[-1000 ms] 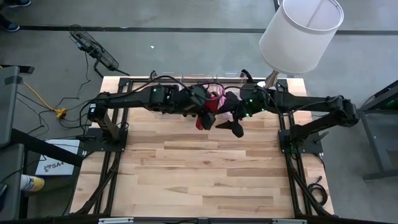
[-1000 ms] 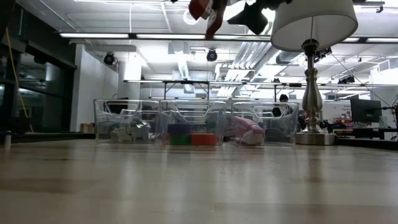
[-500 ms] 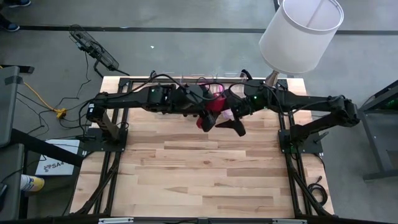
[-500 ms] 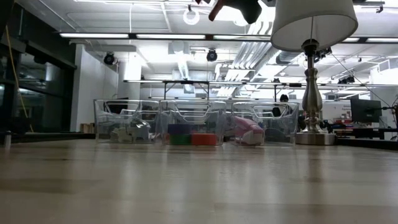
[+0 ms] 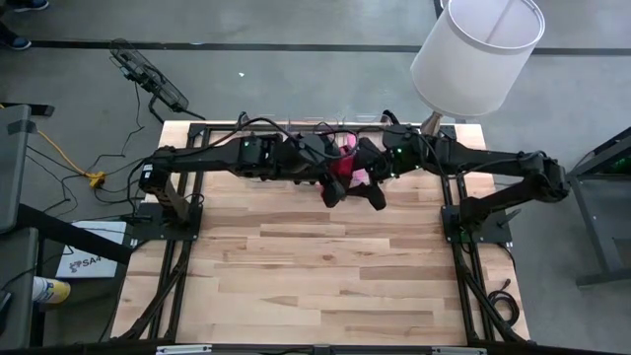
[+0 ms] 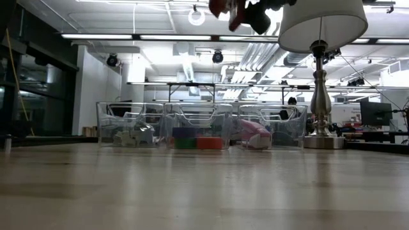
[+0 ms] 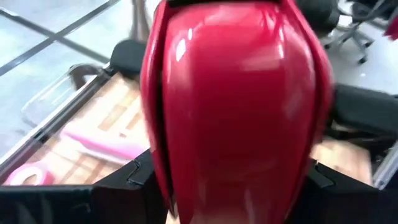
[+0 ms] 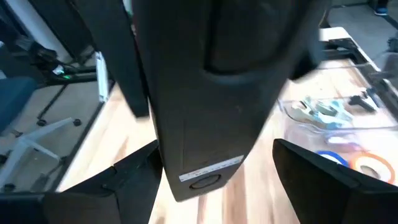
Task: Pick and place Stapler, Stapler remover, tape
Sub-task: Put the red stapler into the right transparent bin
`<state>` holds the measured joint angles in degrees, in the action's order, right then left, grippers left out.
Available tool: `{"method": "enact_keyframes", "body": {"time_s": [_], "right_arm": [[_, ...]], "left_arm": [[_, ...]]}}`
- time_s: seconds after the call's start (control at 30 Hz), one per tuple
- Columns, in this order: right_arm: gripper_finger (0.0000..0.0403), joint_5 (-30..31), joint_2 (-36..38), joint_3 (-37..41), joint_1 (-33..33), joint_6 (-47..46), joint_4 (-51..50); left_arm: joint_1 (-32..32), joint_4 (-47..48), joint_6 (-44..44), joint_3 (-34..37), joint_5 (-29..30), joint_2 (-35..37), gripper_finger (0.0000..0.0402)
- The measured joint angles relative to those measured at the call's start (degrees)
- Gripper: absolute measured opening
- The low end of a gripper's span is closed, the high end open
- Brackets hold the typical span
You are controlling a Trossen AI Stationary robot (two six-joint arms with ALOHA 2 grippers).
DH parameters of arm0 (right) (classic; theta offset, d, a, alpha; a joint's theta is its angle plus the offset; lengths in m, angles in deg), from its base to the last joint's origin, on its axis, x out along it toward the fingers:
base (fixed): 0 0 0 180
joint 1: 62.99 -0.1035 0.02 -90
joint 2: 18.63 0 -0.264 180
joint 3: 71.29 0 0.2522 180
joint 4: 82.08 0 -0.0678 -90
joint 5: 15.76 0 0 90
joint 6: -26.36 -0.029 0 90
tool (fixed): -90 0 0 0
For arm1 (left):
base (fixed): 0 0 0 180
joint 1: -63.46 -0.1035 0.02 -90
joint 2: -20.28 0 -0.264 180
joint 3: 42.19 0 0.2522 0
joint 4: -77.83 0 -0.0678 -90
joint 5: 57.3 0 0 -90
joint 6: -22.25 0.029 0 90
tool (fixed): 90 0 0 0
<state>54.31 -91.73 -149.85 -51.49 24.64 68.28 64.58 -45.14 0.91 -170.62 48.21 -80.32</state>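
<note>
Hanging high above the table point(image 5: 296, 266), near its far edge, the red stapler point(image 7: 236, 106) sits pinched between the fingers of the left gripper point(image 5: 332, 187). Its glossy top fills the left wrist view, with the dark fingers point(image 7: 134, 180) pressed against its sides. In the low view it shows as a red patch at the very top, well clear of the wood.

Just beside it on the right, the right gripper point(image 5: 376, 197) hangs at about the same height, the two nearly touching in the high view. Its fingers point(image 8: 130, 183) stand spread wide. A dark, blurred block point(image 8: 211, 93) rises between them in the right wrist view; wood shows between it and one finger. I cannot tell what it is.

Along the far edge stand three clear bins in a row. The left bin point(image 6: 105, 131) holds small silvery pieces, the middle bin point(image 6: 167, 121) holds tape point(image 6: 197, 142) in several colours, and the right bin point(image 6: 300, 124) holds a pink stapler point(image 6: 255, 137). The lamp point(image 5: 478, 49) stands at the far right corner, just beside the right bin, its white shade over the right arm.
</note>
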Motion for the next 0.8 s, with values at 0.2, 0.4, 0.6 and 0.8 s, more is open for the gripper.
{"method": "enact_keyframes", "body": {"time_s": [0.2, 0.4, 0.6, 0.8], "right_arm": [[0.0291, -2.57, 0.46, -0.02, 1.63, 2.10, -2.08], [0.0291, -10.16, 0.48, -0.02, 1.72, 3.10, 0.27], [0.0291, -13.88, 0.48, 0.00, 1.57, 1.67, 4.77], [0.0291, -13.56, 0.48, 0.00, 0.65, -0.01, 10.13]], "left_arm": [[-0.07, -0.60, 1.48, 0.00, -0.43, 0.00, 0.0203], [0.00, -2.67, 4.42, 0.00, -2.21, 0.00, 0.0203], [-0.02, -6.23, 5.78, 0.02, -1.95, 0.00, 0.0203], [0.00, -8.59, 6.58, 0.02, -1.39, 0.07, 0.0202]]}}
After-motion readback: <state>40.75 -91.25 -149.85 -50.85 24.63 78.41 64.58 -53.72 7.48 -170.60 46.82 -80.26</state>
